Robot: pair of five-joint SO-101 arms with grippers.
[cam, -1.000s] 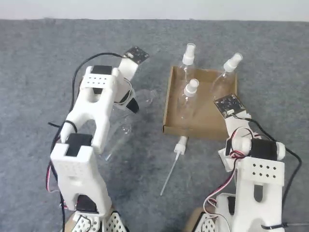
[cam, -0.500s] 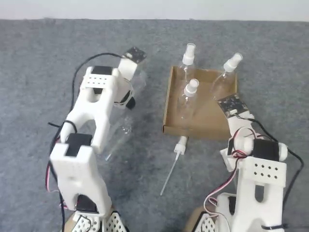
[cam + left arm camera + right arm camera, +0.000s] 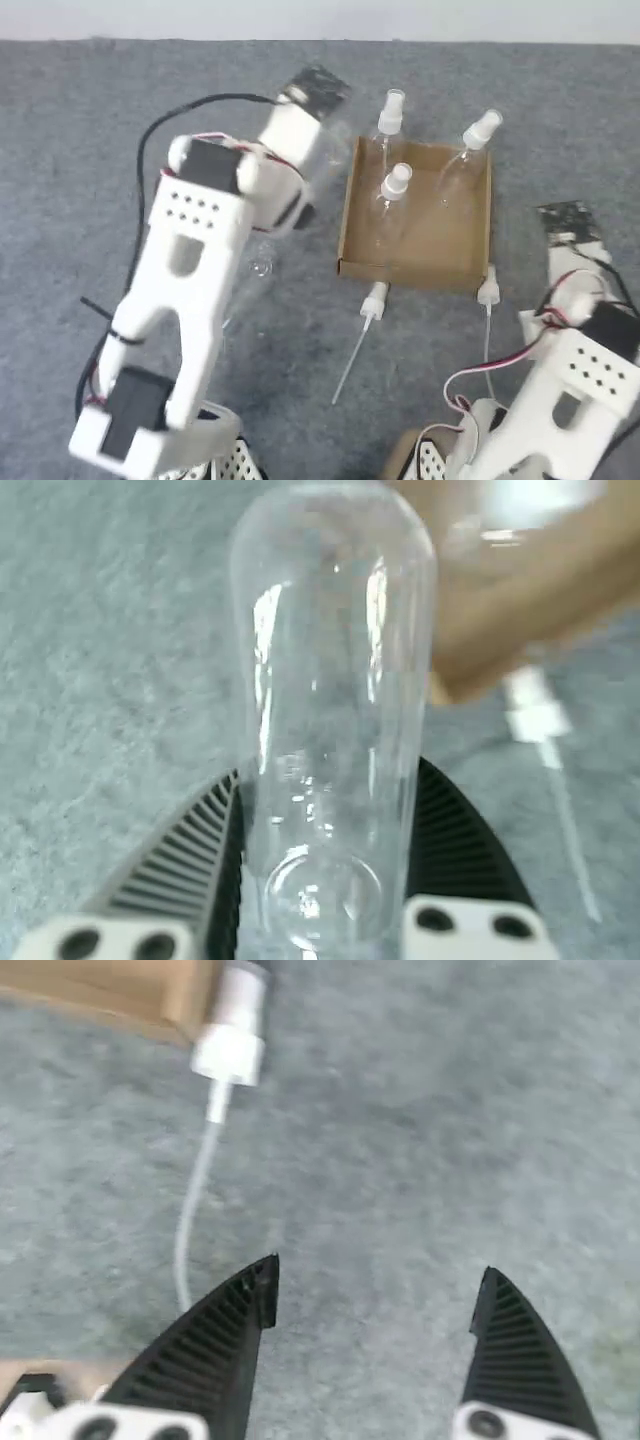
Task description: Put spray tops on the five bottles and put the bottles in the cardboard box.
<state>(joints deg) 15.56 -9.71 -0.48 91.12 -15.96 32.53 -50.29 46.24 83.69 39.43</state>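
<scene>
Your left tool (image 3: 328,778) is gripping a clear plastic bottle with a rounded far end (image 3: 330,630). Its black ribbed fingers (image 3: 190,865) are pressing on both sides of the bottle, which is sticking out well past their tips. In the high view this arm is holding the bottle near the left wall of the shallow brown cardboard box (image 3: 346,215).

Your right tool (image 3: 380,1268) is hanging wide open with nothing between its jaws, over bare grey felt-like desk (image 3: 90,120). A loose white spray top with a long thin dip tube (image 3: 232,1038) is lying just ahead of it, its head touching or nearly touching the box's near corner.

A second loose white spray top with dip tube (image 3: 374,300) is lying on the desk against the box's near wall, its tube pointing away from the box toward the arms.

Inside the box, three clear bottles are standing with white spray tops on:
- one along the left wall (image 3: 384,145)
- one nearer the middle (image 3: 386,215)
- one toward the right (image 3: 460,175)

Another clear uncapped bottle (image 3: 260,268) is lying on the desk, partly hidden under your left arm.
</scene>
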